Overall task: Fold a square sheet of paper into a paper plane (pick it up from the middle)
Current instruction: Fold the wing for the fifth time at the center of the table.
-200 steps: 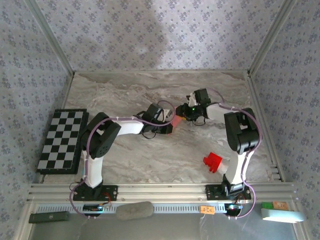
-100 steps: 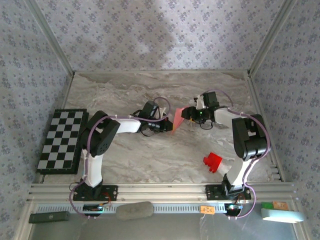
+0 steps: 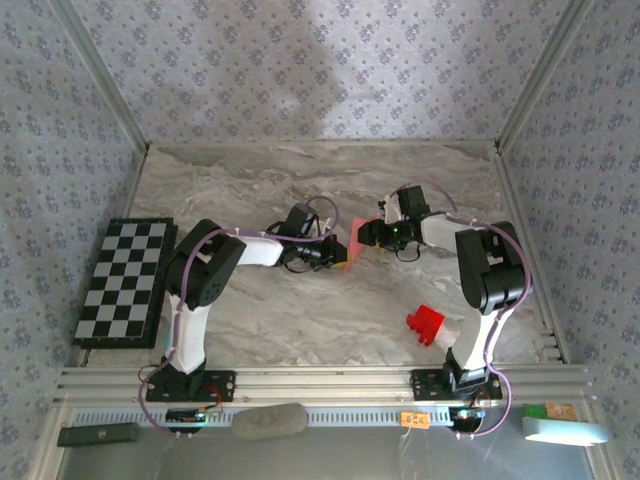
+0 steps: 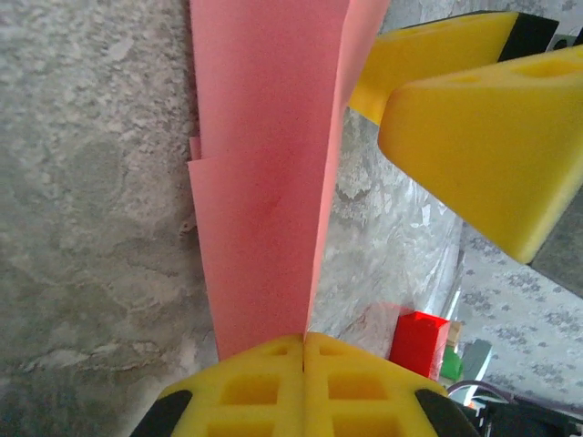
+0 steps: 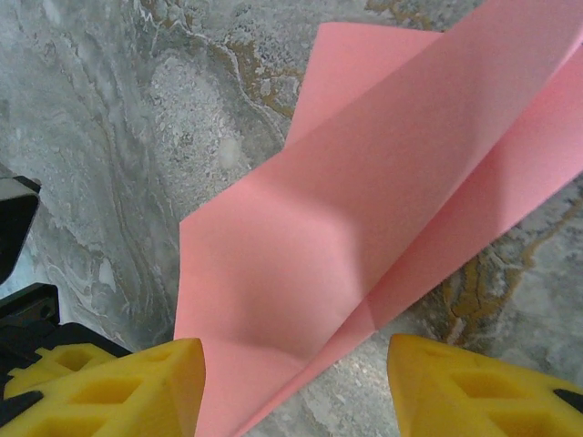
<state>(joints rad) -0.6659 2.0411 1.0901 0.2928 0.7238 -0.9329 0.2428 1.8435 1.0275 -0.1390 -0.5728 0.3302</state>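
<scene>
Spanning the gap between the two tools, over the marbled tabletop point(image 3: 250, 320): a salmon-pink sheet of paper point(image 4: 264, 164), folded lengthwise into a long narrow strip with a sharp centre crease and layered flaps. Pinched at one narrow end by the left tool point(image 4: 303, 350), yellow pads pressed flat together. Straddled at the other end by the right tool point(image 5: 296, 387), spread wide, with the creased, slightly buckled paper between its fingers. Beyond the left tool, well away from the strip, a red block point(image 4: 417, 341).
</scene>
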